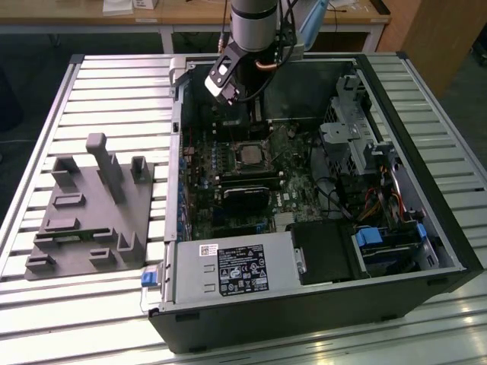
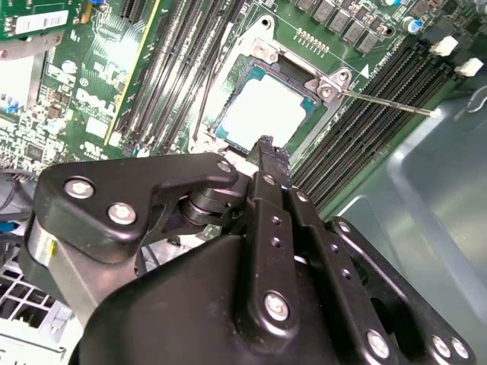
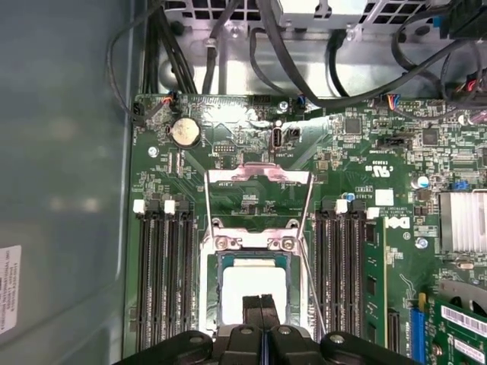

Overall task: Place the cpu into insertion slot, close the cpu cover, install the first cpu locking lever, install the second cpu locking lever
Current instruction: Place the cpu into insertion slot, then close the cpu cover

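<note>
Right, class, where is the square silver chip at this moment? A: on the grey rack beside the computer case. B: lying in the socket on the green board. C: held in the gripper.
B: in the first wrist view the chip lies inside the socket, close to the gripper.

A slatted silver metal table (image 1: 114,84) is carrying the whole scene, its ribs running across the exterior view from left to right. An open black computer case (image 1: 304,315) is lying on its side across the middle and the exterior view's right. Just beside it, on the exterior view's left, a grey fixture plate (image 1: 84,228) with upright blocks is sitting flat on the slats.
</note>
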You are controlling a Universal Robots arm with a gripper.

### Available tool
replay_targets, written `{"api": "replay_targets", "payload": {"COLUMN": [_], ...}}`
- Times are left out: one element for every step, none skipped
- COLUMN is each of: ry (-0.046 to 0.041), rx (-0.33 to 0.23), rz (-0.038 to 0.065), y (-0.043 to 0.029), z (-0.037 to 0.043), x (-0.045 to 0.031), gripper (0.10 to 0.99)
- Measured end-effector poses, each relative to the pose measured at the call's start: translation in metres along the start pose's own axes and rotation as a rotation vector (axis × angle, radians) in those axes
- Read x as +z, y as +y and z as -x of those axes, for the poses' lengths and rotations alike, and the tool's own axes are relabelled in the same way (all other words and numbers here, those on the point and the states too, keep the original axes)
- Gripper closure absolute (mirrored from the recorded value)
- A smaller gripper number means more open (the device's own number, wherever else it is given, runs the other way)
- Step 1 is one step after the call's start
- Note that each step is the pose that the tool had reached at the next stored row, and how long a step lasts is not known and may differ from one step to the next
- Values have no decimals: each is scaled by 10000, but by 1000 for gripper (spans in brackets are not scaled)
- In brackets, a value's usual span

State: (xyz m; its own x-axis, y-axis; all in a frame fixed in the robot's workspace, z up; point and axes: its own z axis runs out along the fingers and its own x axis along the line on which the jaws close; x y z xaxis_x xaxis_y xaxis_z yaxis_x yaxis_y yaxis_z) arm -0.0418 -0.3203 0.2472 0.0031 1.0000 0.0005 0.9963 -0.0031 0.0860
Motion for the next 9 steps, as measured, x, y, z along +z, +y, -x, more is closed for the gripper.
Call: {"api": "replay_targets", "payload": {"ry": [2, 3, 4, 1, 1, 1, 1, 1, 1], "rx": [1, 1, 1, 0, 1, 1, 0, 0, 0], "rz": [1, 2, 3, 1, 1, 1, 1, 1, 1], "y": [0, 0, 0, 1, 1, 1, 1, 1, 1], "z": [0, 0, 0, 0, 0, 0, 0, 0, 0], "x": [-1, -1, -1, -7, -12, -13, -13, -13, -14], "gripper": [980, 980, 980, 980, 980, 980, 980, 980, 980]}}
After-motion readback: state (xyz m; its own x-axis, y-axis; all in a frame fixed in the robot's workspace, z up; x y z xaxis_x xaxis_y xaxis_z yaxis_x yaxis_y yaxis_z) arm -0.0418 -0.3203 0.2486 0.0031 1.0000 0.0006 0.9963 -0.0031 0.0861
